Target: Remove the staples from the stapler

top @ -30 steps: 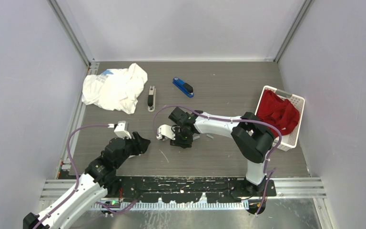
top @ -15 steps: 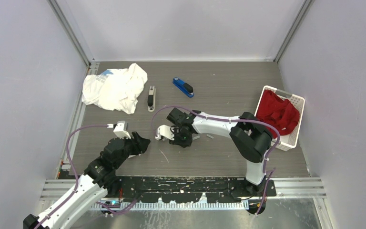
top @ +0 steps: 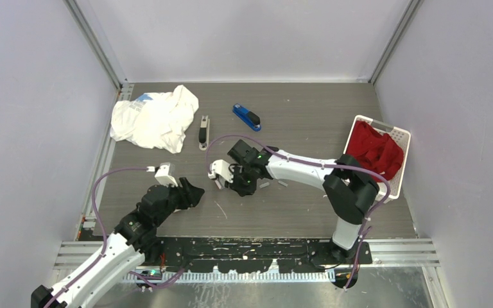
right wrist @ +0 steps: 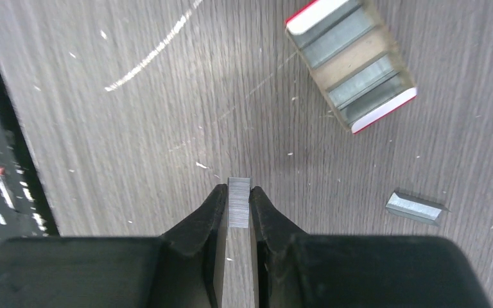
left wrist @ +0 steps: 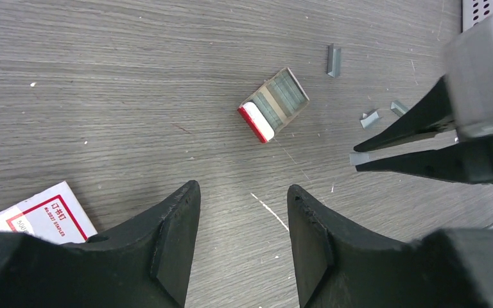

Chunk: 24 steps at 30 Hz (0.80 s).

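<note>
Right end effector (right wrist: 238,190) clamped on staples (right wrist: 238,204), strip pinched between its tips, left end effector (left wrist: 244,192) apart

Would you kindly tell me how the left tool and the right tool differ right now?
The left tool stands open and empty; the right tool is shut on a short staple strip. The left tool's fingers are spread wide apart; the right tool's nearly meet. Both are black; the right one points down at the table, the left one mostly sideways.

The wood-grain tabletop (top: 308,212) is grey, the short metal staple strip (right wrist: 238,202) silvery-grey, the crumpled cloth (top: 375,151) at the right red.
</note>
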{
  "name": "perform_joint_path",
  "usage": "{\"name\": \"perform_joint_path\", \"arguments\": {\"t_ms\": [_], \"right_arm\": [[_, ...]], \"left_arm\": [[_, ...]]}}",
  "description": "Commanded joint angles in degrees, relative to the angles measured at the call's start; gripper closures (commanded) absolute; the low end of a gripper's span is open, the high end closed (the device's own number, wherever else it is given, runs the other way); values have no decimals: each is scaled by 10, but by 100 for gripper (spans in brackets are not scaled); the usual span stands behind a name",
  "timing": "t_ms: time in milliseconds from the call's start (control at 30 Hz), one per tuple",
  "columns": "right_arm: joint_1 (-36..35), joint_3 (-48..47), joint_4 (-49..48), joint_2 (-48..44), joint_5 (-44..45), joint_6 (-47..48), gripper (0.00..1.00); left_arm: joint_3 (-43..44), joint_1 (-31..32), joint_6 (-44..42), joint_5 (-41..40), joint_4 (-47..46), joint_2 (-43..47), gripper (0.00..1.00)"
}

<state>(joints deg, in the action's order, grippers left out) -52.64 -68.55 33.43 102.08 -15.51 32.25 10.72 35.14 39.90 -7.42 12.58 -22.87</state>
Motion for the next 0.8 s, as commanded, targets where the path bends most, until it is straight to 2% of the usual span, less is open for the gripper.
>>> {"name": "perform_joint_path", "arguments": {"t_ms": [0, 200, 467, 767], "right_arm": [[4, 8, -53, -52, -70, -54, 96], [13, 44, -137, -82, -106, -132, 96], [13, 71, -243, -86, -77, -236, 95], [11, 79, -324, -73, 11, -321, 95]], "left_arm": [[20, -2, 5, 9, -42, -3, 47], [19, -2, 10, 7, -50, -7, 47], [23, -2, 15, 13, -71, -32, 47], [26, -2, 12, 8, -76, -46, 47]]}}
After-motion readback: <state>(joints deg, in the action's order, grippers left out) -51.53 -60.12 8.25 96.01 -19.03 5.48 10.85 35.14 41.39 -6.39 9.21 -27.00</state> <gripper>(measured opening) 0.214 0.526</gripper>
